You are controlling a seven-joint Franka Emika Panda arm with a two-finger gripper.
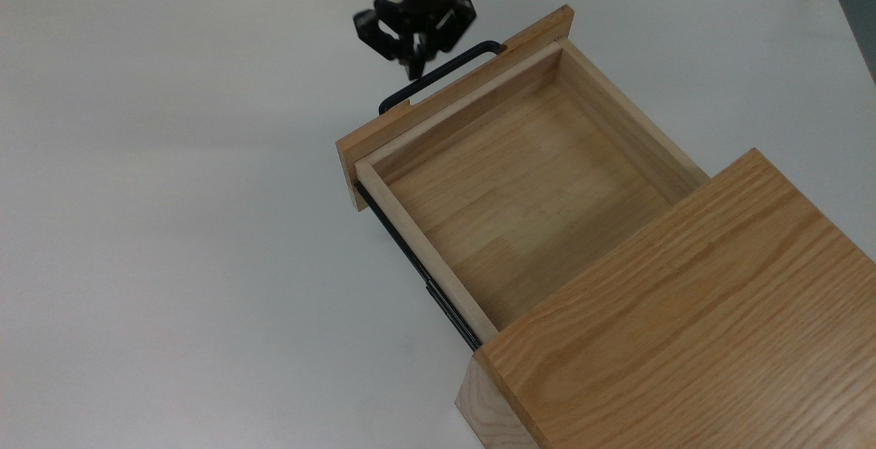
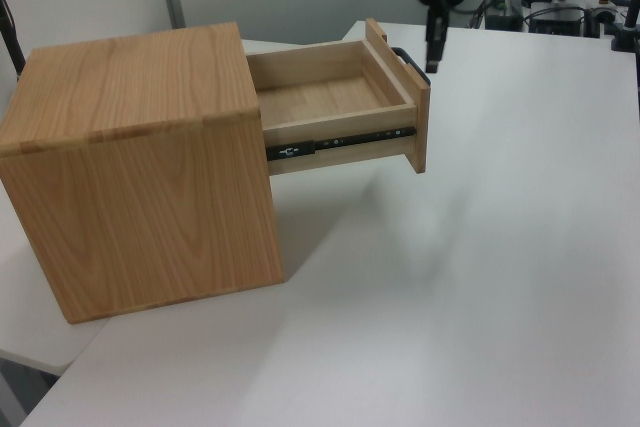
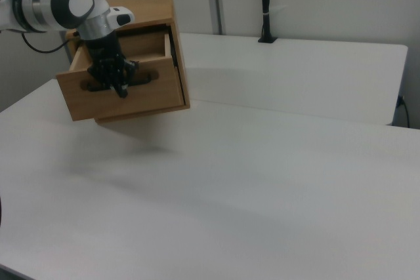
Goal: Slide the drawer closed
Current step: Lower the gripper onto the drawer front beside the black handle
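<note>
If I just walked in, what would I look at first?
Probably the drawer, pulled far out of the big wooden cabinet and empty inside. Next, the robot's black gripper hanging right in front of the drawer's black handle, near the top view's upper middle. The cabinet sits on a plain white table.

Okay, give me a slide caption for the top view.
Gripper poised beside the black handle of the open, empty drawer, which extends from the oak cabinet.
</note>
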